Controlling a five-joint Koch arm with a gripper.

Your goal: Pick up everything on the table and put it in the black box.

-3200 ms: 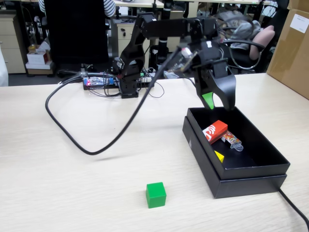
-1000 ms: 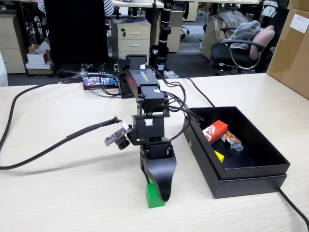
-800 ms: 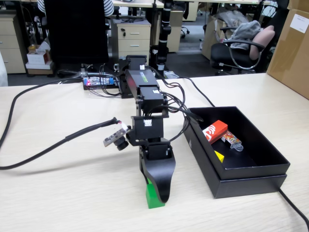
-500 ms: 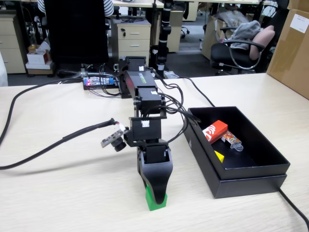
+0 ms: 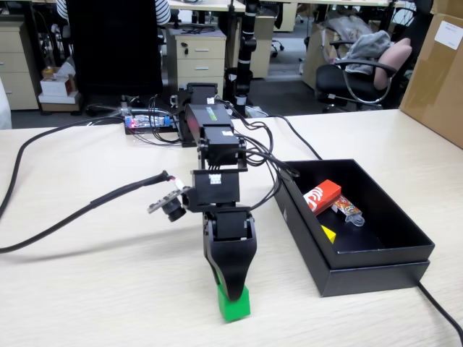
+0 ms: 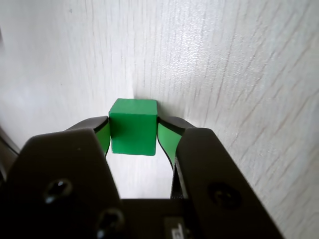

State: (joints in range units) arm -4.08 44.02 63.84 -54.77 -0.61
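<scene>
A small green cube (image 5: 236,306) rests on the light wood table (image 5: 101,289) near its front edge. My gripper (image 5: 230,293) reaches straight down onto it. In the wrist view the green cube (image 6: 133,127) sits between the two green-padded fingers, and my gripper (image 6: 133,122) is shut on its two sides. To the right in the fixed view stands the black box (image 5: 372,277). It holds the red block (image 5: 322,196) with a white logo end, a yellow cube (image 5: 328,233) and a patterned stick (image 5: 347,210).
A thick black cable (image 5: 65,213) loops over the left of the table to the wrist camera (image 5: 171,207). An electronics board (image 5: 148,121) sits at the back by the arm's base. Another cable (image 5: 441,307) runs off the front right. A cardboard box (image 5: 438,69) stands at the far right.
Over the last second the gripper swung slightly left, turned and closed round the green cube, which shifted a little toward the front edge. The things in the box have not moved.
</scene>
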